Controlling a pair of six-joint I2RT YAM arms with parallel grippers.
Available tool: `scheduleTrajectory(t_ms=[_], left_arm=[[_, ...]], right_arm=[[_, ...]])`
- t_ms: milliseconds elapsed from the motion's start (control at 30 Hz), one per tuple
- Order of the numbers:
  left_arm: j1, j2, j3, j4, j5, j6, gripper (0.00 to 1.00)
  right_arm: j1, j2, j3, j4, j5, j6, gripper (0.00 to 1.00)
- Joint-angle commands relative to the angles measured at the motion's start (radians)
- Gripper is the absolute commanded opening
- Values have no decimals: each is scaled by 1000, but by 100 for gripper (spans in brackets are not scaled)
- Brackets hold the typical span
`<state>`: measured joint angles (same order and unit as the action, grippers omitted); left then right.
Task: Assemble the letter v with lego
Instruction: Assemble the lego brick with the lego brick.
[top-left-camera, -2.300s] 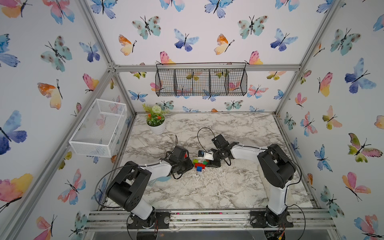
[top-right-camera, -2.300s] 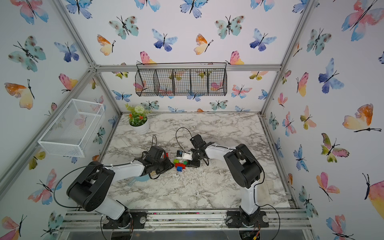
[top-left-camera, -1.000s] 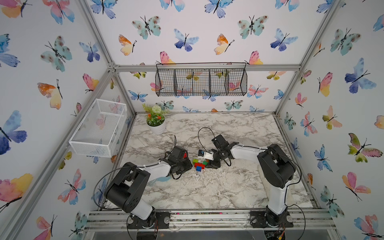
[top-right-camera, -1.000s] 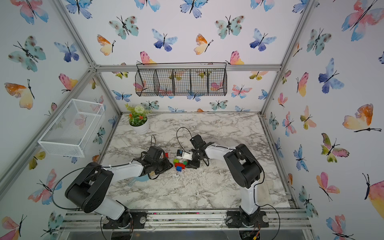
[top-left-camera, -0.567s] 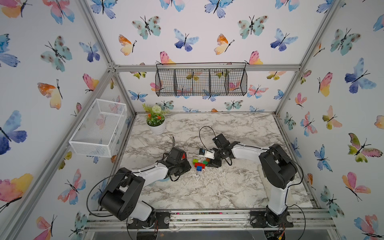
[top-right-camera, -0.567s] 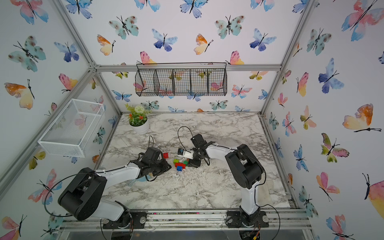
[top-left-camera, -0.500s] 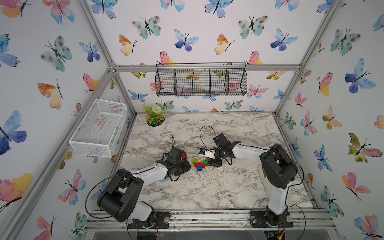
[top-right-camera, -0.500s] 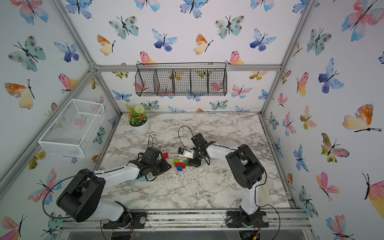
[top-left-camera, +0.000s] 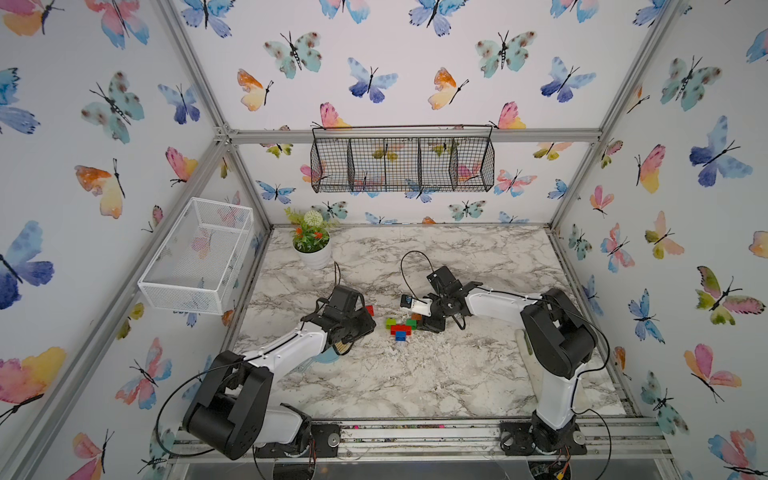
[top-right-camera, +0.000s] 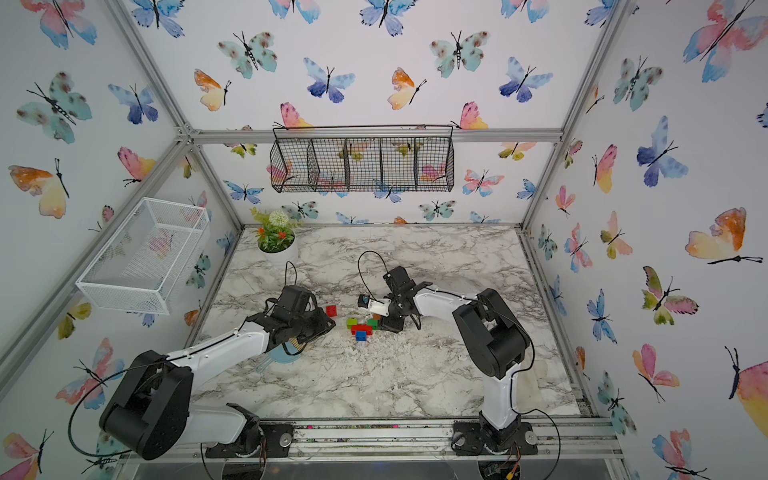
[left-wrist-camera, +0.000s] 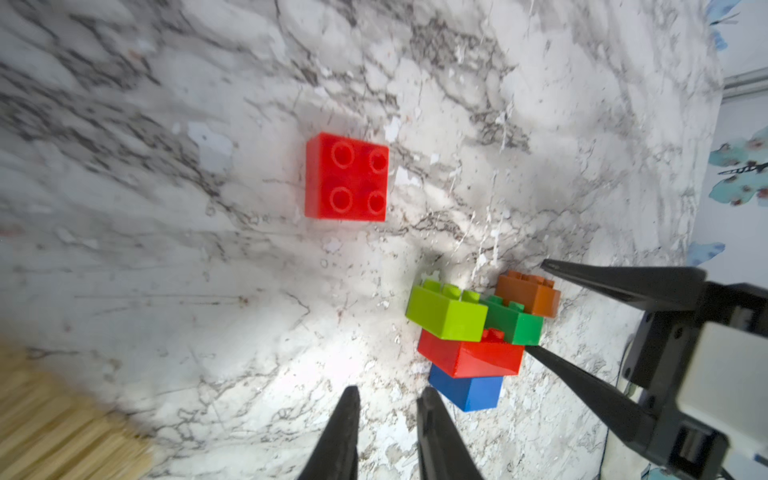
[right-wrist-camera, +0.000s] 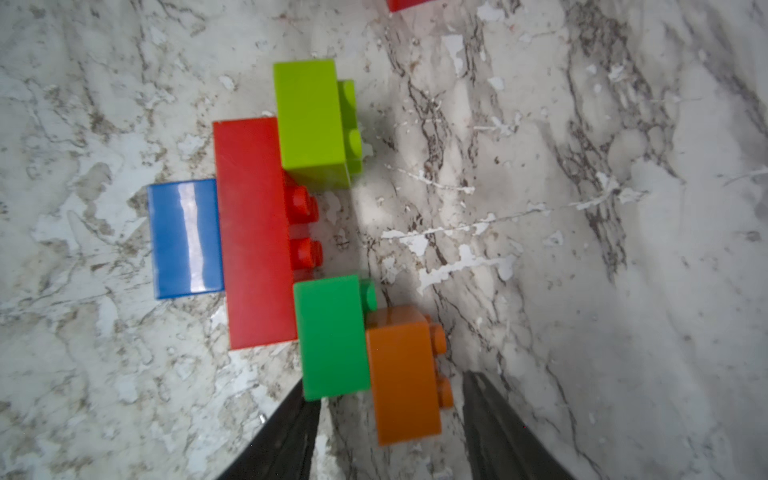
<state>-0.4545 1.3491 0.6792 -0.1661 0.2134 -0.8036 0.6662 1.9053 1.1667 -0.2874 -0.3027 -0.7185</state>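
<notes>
**Lego V (top-left-camera: 401, 326) lies flat, right gripper (right-wrist-camera: 388, 380) astride its orange tip**

The joined bricks rest on their sides near the middle of the table (top-left-camera: 415, 374), with the blue brick (right-wrist-camera: 185, 239) at the point and the lime brick (right-wrist-camera: 309, 120) and the orange brick (right-wrist-camera: 405, 374) ending the arms. The right gripper stands half open around the orange brick, and marble shows beside each finger, so nothing is clamped. The left gripper (left-wrist-camera: 386, 392) is almost closed and empty, its tips well short of the blue brick.

The left wrist view alone shows the red square brick (left-wrist-camera: 346, 182) whole: studs up, apart from the V. The right wrist view catches only a sliver of it. In both top views the wrists hide the fingers.
</notes>
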Motion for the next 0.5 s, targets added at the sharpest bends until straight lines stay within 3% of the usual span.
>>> scheduleTrajectory(t_ms=[0,167,467], left_arm=[[15,-27,7,-53,-16,36,29],[15,-18,-13,-35,-11,27,29],[26,-5,-3,-35,-6,37,29]], right_arm=[[-7,-16,19,-28,-40,-17,60],[-5,-12,15,-22,-92,-67,61],[-6,30,52,-12,12,-60,63]])
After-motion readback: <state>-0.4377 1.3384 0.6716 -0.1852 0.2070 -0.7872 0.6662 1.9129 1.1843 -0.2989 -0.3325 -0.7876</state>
